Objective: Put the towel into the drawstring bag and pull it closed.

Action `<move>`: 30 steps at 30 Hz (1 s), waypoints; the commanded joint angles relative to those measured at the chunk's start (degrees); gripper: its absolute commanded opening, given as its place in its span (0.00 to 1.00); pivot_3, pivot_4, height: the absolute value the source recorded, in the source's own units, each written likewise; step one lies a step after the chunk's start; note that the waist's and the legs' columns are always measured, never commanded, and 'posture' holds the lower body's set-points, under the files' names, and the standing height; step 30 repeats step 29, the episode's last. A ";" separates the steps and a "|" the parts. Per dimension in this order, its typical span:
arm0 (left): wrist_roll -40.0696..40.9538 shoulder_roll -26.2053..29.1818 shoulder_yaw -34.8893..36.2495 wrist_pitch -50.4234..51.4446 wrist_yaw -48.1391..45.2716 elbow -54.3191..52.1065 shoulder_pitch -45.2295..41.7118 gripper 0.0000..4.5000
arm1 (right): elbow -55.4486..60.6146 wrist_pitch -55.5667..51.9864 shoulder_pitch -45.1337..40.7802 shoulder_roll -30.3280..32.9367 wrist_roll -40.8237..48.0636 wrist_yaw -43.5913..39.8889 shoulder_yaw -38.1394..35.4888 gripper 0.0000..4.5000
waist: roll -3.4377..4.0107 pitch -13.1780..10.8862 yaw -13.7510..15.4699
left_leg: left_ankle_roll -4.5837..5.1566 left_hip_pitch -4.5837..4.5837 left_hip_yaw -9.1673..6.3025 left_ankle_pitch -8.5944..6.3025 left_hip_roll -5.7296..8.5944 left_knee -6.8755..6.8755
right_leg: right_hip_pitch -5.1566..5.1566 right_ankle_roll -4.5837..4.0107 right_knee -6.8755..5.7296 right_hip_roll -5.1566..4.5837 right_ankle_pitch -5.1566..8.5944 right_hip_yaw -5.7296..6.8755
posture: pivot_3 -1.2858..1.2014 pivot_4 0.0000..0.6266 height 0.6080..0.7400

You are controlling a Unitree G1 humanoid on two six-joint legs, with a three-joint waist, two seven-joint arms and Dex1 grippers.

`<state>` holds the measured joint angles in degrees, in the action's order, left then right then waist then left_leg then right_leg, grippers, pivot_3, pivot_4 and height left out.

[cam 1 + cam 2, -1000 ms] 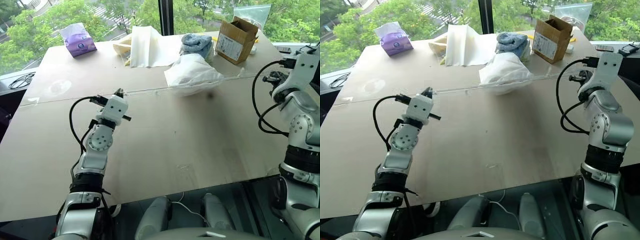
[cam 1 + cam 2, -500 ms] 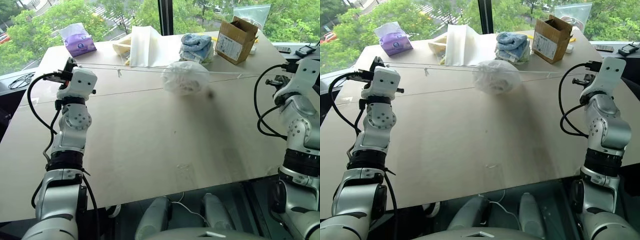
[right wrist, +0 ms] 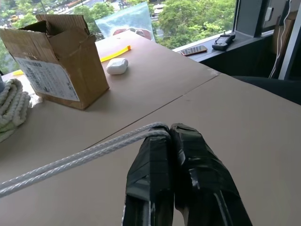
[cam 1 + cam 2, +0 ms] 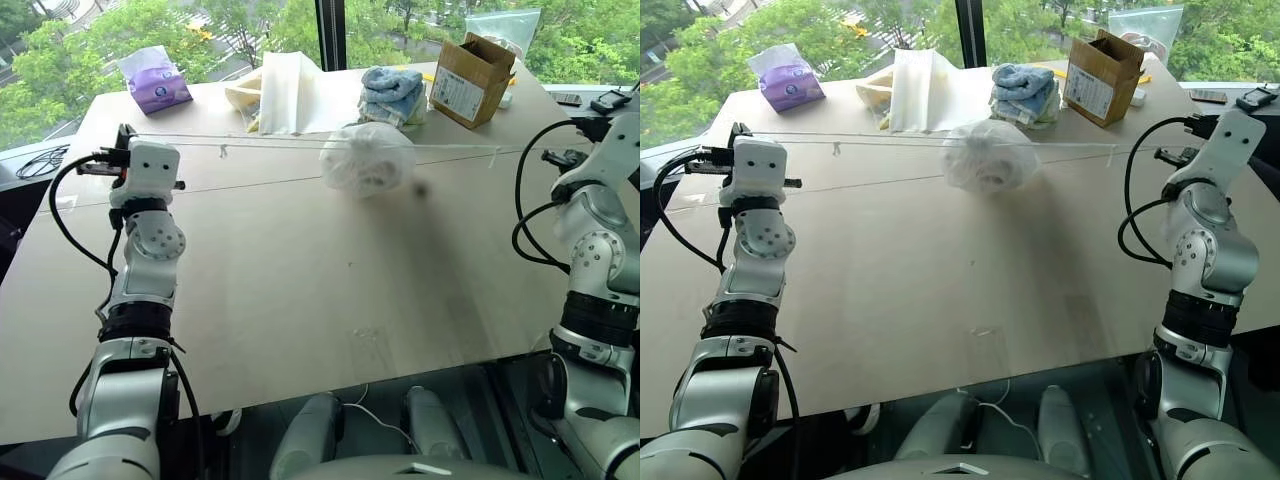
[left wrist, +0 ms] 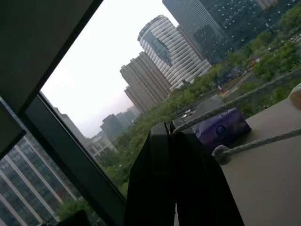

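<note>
The drawstring bag [image 4: 366, 158], thin and white, hangs bunched into a round bulging ball just above the table's far half. The towel is hidden; a ribbed lump shows faintly through the bag's fabric. Thin white cords [image 4: 230, 145] run taut from the bag's mouth out to both sides. My left gripper [image 4: 122, 136] at the far left is shut on one cord end [image 5: 254, 143]. At the table's right edge, my right gripper [image 4: 583, 124] is shut on the doubled cord [image 3: 94, 153], with its taped fingers [image 3: 155, 155] pressed together.
Behind the bag lie folded light-blue towels [image 4: 392, 88], a stiff white folded sheet [image 4: 290, 92] and an open cardboard box [image 4: 470, 78]. A purple tissue pack [image 4: 156, 80] sits at the back left. A small white case [image 3: 116, 66] lies beside the box.
My left gripper swung out to the left and up with its cord. The cords went taut and the bag drew from a loose spread shape into a tight ball. The right gripper moved slightly to the right.
</note>
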<state>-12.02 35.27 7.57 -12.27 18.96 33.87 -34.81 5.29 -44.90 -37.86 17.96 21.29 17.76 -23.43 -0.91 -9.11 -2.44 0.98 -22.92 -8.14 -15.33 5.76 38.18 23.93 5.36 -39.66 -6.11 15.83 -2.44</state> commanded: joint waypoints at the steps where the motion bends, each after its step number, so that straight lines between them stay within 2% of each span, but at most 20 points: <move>1: 12.20 -2.34 1.44 -3.34 -19.28 -0.18 0.28 0.01 | 2.88 -0.75 1.12 3.91 4.35 -11.27 0.78 0.00 | 0.00 0.00 0.00 | 0.00 0.00 0.02 0.00 0.00 0.00 | 0.00 0.00 0.01 0.00 0.00 0.00 | 0.52 0.24 1.00; 5: 22.66 -6.35 -3.65 0.37 -42.41 -9.16 4.91 0.00 | 10.46 -2.39 6.64 8.04 8.10 -27.41 11.77 0.31 | 0.00 0.00 -0.22 | 0.02 -0.07 0.01 -0.01 0.00 0.00 | -0.01 0.00 0.12 -0.01 0.00 0.03 | 0.52 0.24 1.00; 8: 23.48 -5.09 -6.40 2.69 -51.24 -13.05 8.07 0.21 | 15.62 -2.84 12.71 12.71 10.20 -38.18 17.80 0.66 | -0.01 0.00 -0.50 | 0.02 -0.10 -0.06 -0.02 -0.05 -0.05 | -0.02 0.00 0.23 0.03 0.00 0.08 | 0.52 0.24 1.00; 9: 23.36 -4.82 -6.47 3.14 -52.33 -13.38 8.41 0.29 | 16.32 -2.51 13.62 13.28 10.84 -39.88 18.29 0.75 | 0.00 0.00 -0.68 | 0.02 -0.09 -0.06 -0.01 -0.05 -0.08 | -0.03 0.00 0.24 0.03 0.00 0.08 | 0.52 0.24 1.00; 11: 24.52 -4.30 -6.62 5.60 -56.13 -13.72 9.06 0.51 | 17.29 -2.37 15.71 14.63 12.64 -43.94 18.58 0.98 | 0.00 0.00 -0.78 | 0.02 -0.09 -0.06 -0.01 -0.06 -0.06 | -0.03 0.00 0.24 0.04 0.00 0.07 | 0.52 0.24 1.00; 15: 31.68 0.06 -7.68 13.38 -72.39 -19.24 14.57 0.94 | 17.96 -0.25 23.64 24.36 14.96 -59.69 18.29 1.00 | 0.00 0.00 -0.33 | 0.06 0.04 -0.07 -0.03 -0.04 0.03 | -0.24 0.00 0.28 0.03 0.00 0.10 | 0.52 0.24 1.00; 16: 33.74 1.02 -6.95 15.63 -74.96 -20.72 15.80 0.98 | 16.95 0.90 24.51 25.44 14.80 -61.13 17.51 1.00 | 0.00 0.00 -0.27 | 0.10 0.03 -0.08 -0.06 -0.05 0.03 | -0.25 0.00 0.35 0.04 0.00 0.12 | 0.52 0.24 1.00; 18: 35.68 2.58 -5.17 17.94 -77.01 -21.82 17.42 0.98 | 13.63 4.29 25.51 26.31 13.66 -62.60 15.95 1.00 | 0.00 -0.01 -0.23 | 0.11 0.03 -0.08 -0.07 -0.08 -0.04 | -0.27 0.00 0.49 0.05 0.00 0.12 | 0.52 0.24 1.00; 23: 34.50 5.41 -3.00 18.86 -77.80 -22.91 22.13 0.98 | 8.51 17.69 31.42 26.17 8.25 -68.58 15.63 1.00 | 0.00 0.00 0.45 | 0.11 0.08 -0.14 -0.07 -0.10 0.01 | -0.31 0.00 0.49 0.06 0.00 0.20 | 0.52 0.24 1.00; 30: 33.99 4.59 -2.10 18.85 -76.50 -28.30 27.45 0.98 | 4.16 29.05 35.88 21.76 5.96 -71.02 14.63 1.00 | 0.01 0.00 0.42 | 0.10 0.08 -0.08 -0.07 -0.10 -0.03 | -0.36 0.00 0.60 0.02 0.00 0.12 | 0.52 0.24 1.00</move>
